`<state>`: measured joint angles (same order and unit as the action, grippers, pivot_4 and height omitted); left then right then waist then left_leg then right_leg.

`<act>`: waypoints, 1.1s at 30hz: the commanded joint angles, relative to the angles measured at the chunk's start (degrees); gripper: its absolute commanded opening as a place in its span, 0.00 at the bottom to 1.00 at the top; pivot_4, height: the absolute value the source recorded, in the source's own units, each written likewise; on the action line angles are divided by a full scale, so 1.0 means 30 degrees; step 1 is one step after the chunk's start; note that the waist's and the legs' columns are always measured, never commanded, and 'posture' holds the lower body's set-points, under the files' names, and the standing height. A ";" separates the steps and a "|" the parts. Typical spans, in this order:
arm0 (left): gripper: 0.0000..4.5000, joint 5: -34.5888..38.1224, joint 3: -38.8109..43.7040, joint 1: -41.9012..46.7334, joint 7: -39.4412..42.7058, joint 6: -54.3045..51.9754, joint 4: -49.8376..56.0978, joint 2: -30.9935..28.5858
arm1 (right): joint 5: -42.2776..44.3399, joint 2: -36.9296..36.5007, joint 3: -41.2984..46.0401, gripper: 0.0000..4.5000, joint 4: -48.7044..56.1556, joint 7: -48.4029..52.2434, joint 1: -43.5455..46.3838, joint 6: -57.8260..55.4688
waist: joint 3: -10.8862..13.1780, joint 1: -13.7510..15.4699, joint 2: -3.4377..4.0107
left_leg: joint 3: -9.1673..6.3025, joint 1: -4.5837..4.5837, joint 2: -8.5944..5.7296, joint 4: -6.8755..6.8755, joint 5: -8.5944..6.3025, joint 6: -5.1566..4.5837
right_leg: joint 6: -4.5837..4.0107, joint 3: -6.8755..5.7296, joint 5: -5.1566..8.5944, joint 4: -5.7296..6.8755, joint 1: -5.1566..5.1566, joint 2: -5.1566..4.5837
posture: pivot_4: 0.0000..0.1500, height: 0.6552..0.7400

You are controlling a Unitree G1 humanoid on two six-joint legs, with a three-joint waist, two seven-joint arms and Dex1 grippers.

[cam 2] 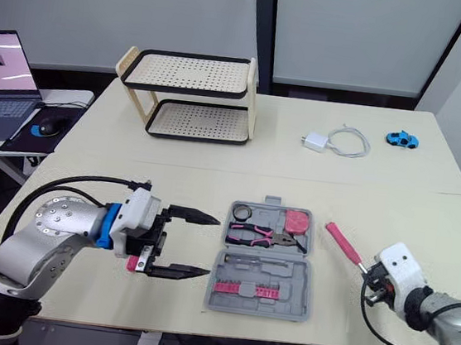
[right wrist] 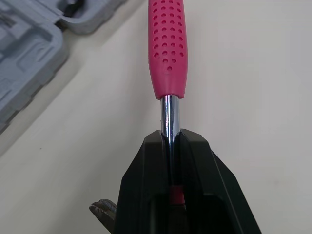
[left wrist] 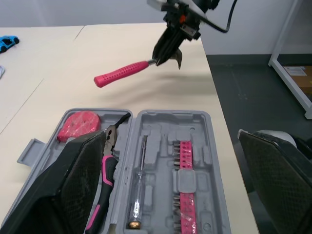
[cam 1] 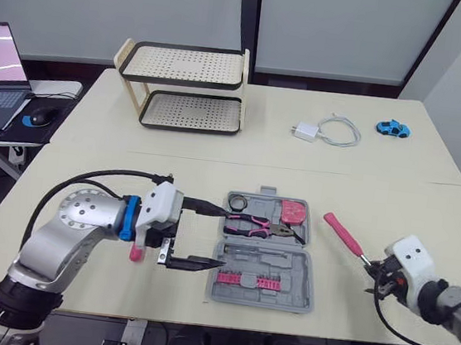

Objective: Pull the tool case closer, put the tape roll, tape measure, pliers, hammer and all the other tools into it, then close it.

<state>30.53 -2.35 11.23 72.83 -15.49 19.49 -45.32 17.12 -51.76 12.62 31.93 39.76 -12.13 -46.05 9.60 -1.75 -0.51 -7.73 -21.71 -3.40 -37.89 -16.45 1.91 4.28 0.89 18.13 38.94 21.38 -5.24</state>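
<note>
Cream table (cam 1: 378,189). Rack (cam 1: 182,88) upper centre-left. White charger (cam 1: 306,131) with cable (cam 1: 339,131) and blue toy car (cam 1: 393,129) upper right. Open grey case (cam 1: 301,285) lower centre. Small pink item (cam 1: 133,254) lower left.

Bare table (cam 1: 378,189) btw tool case (cam 1: 299,268) and hammer (cam 1: 342,233), held by right gripper (cam 1: 372,268), is free; left gripper (cam 1: 223,238), fingers wide apart, blocks case's left side.

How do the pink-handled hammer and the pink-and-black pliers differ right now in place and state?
The pink-handled steel hammer is outside the grey plastic tool case, to its right; the pink-and-black pliers lie inside its far half. The hammer is clamped by its bare shaft in the right gripper; the pliers rest untouched. The hammer's grip is all pink and dimpled; the pliers' handles mix pink with black. Both are pink-gripped hand tools.
</note>
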 commanded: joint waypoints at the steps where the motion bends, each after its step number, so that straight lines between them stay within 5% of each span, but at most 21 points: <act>1: 1.00 0.0423 0.1634 -0.0933 0.1312 0.0896 -0.0265 -0.1142 | 0.0384 -0.3231 0.0239 0.02 0.1810 0.3095 0.0845 0.0956 | 0.0020 -0.0038 0.0035 | 0.0020 -0.0004 -0.0005 0.0000 0.0000 -0.0001 | 0.0000 0.0017 0.0000 0.0001 0.0009 -0.0003 | 1.00 1.00; 10: 1.00 -0.0578 0.2250 -0.2311 0.3217 0.3913 -0.2164 -0.1809 | -0.0403 -0.6985 -0.5141 0.02 0.3516 0.6412 0.5287 0.1305 | 0.0032 0.0025 0.0010 | 0.0005 -0.0026 -0.0007 -0.0003 -0.0003 -0.0003 | -0.0001 -0.0013 0.0001 -0.0031 0.0005 -0.0020 | 1.00 1.00; 20: 1.00 -0.1378 0.1984 -0.2665 0.3588 0.5337 -0.2447 -0.1889 | -0.2784 -0.3807 -1.2556 0.02 0.2567 0.6825 1.1865 -0.0846 | 0.0037 0.0014 0.0002 | -0.0007 -0.0042 0.0003 0.0001 -0.0003 0.0001 | -0.0002 -0.0016 0.0000 -0.0026 0.0039 -0.0017 | 1.00 1.00; 33: 1.00 -0.2262 0.1552 -0.2770 0.4171 0.6355 -0.2810 -0.1989 | -0.5590 -0.0264 -1.6763 0.02 -0.0386 0.6796 1.4542 -0.0469 | 0.0035 0.0011 0.0001 | -0.0004 -0.0058 -0.0001 -0.0001 -0.0001 0.0005 | -0.0004 -0.0005 -0.0001 -0.0002 0.0092 -0.0017 | 1.00 1.00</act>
<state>23.90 2.48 2.95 84.86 2.73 10.76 -50.34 1.35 -52.99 -37.76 30.67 59.92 30.15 -48.71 9.71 -1.72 -0.51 -7.75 -21.88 -3.40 -37.90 -16.46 1.92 4.27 0.87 18.13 38.94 21.67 -5.29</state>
